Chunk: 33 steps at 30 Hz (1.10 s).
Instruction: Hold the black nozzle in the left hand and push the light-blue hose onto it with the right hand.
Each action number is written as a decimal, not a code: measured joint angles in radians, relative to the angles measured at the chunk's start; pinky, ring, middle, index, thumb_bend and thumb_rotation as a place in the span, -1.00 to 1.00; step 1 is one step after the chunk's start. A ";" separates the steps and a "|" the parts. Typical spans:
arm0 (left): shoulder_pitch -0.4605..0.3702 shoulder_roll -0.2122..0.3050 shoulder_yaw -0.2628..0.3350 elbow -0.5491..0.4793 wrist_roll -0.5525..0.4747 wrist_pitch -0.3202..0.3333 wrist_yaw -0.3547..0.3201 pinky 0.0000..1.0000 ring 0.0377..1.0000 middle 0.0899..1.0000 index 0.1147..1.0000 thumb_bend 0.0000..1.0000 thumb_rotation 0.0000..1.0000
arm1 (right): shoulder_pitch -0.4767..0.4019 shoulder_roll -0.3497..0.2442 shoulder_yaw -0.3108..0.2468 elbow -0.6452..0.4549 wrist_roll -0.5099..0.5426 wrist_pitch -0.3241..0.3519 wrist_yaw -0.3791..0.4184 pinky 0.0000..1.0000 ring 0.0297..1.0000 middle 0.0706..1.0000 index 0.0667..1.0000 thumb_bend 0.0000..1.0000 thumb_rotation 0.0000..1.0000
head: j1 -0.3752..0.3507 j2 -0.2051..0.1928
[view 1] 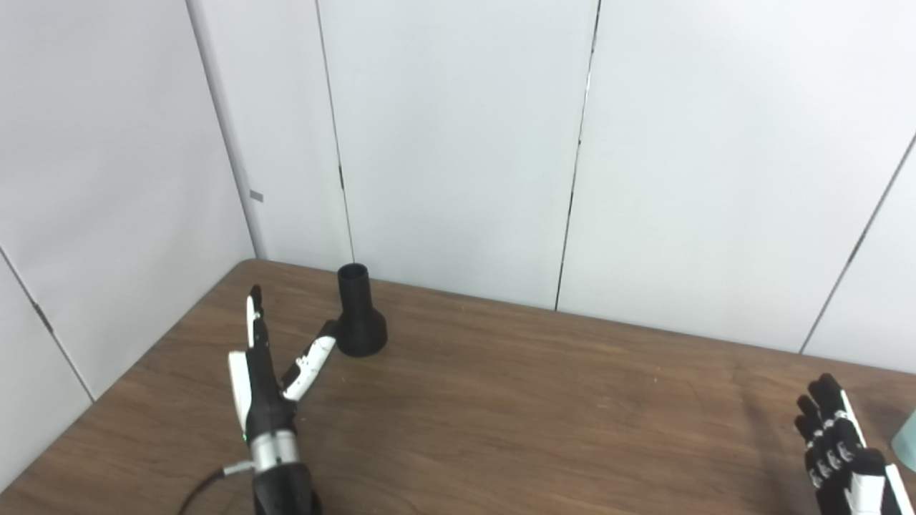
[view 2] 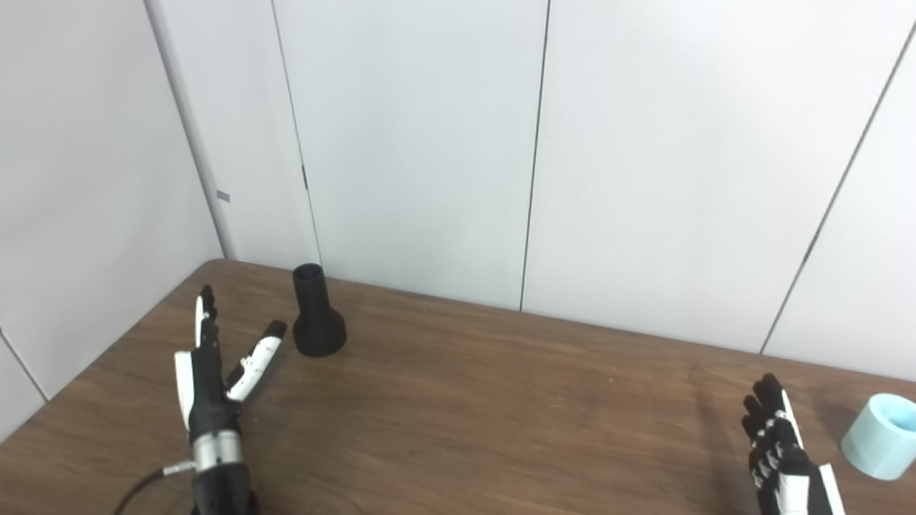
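Nozzle (view 2: 318,320), black and flared at its base, stands upright near the far left corner of the tabletop (view 2: 486,400), untouched. Just beside it on the near left, the left robot hand (view 2: 215,372) is spread, fingers apart, holding nothing, thumb tip close to the nozzle's base. Well apart at the near right edge, the right robot hand (view 2: 776,447) is likewise spread and empty, with the light-blue hose (view 2: 882,435), a short stub standing on end, just to its right. The work looks barely begun: the reach is in hand, and next the left should close around the nozzle's neck. No writing or brand is readable
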 measured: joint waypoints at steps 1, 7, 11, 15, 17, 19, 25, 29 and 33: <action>-0.005 0.018 -0.008 0.017 0.005 0.013 -0.011 1.00 1.00 1.00 0.91 0.91 -0.10 | 0.002 0.000 0.000 -0.004 0.000 0.000 0.000 1.00 1.00 1.00 1.00 0.31 1.00 | 0.000 0.000; -0.041 0.160 -0.110 0.127 0.042 0.135 -0.168 1.00 1.00 1.00 0.64 1.00 -0.15 | 0.012 0.000 -0.001 -0.019 -0.017 0.003 -0.003 1.00 1.00 1.00 1.00 0.30 1.00 | -0.012 0.008; -0.045 0.218 -0.173 0.136 0.060 0.181 -0.262 1.00 1.00 1.00 0.63 1.00 -0.14 | 0.015 0.002 -0.002 -0.023 -0.025 0.006 -0.006 1.00 1.00 1.00 1.00 0.29 1.00 | -0.015 0.011; -0.074 0.243 -0.180 0.162 0.054 0.187 -0.300 1.00 1.00 1.00 0.59 1.00 -0.13 | 0.017 0.004 -0.002 -0.025 -0.032 0.007 -0.008 1.00 1.00 1.00 0.99 0.29 1.00 | -0.026 0.017; -0.091 0.243 -0.179 0.175 0.041 0.191 -0.306 1.00 1.00 1.00 0.58 1.00 -0.12 | 0.020 0.006 -0.002 -0.030 -0.037 0.009 -0.012 1.00 1.00 1.00 0.99 0.28 1.00 | -0.028 0.018; -0.107 0.243 -0.178 0.181 0.029 0.196 -0.315 1.00 1.00 1.00 0.55 1.00 -0.11 | 0.022 0.007 -0.002 -0.033 -0.041 0.014 -0.018 1.00 1.00 1.00 0.98 0.27 1.00 | -0.028 0.018; -0.151 0.243 -0.186 0.182 0.018 0.228 -0.356 1.00 1.00 1.00 0.52 1.00 -0.14 | 0.030 0.011 -0.002 -0.045 -0.047 0.028 -0.024 1.00 1.00 1.00 0.98 0.26 1.00 | -0.029 0.020; -0.189 0.242 -0.192 0.216 0.015 0.232 -0.374 1.00 1.00 1.00 0.50 1.00 -0.15 | 0.030 0.011 -0.002 -0.046 -0.047 0.029 -0.025 1.00 1.00 1.00 0.97 0.26 1.00 | -0.029 0.020; -0.227 0.240 -0.198 0.257 0.013 0.219 -0.372 1.00 1.00 1.00 0.51 1.00 -0.15 | 0.032 0.011 -0.002 -0.049 -0.049 0.030 -0.027 1.00 1.00 1.00 0.98 0.27 1.00 | -0.032 0.023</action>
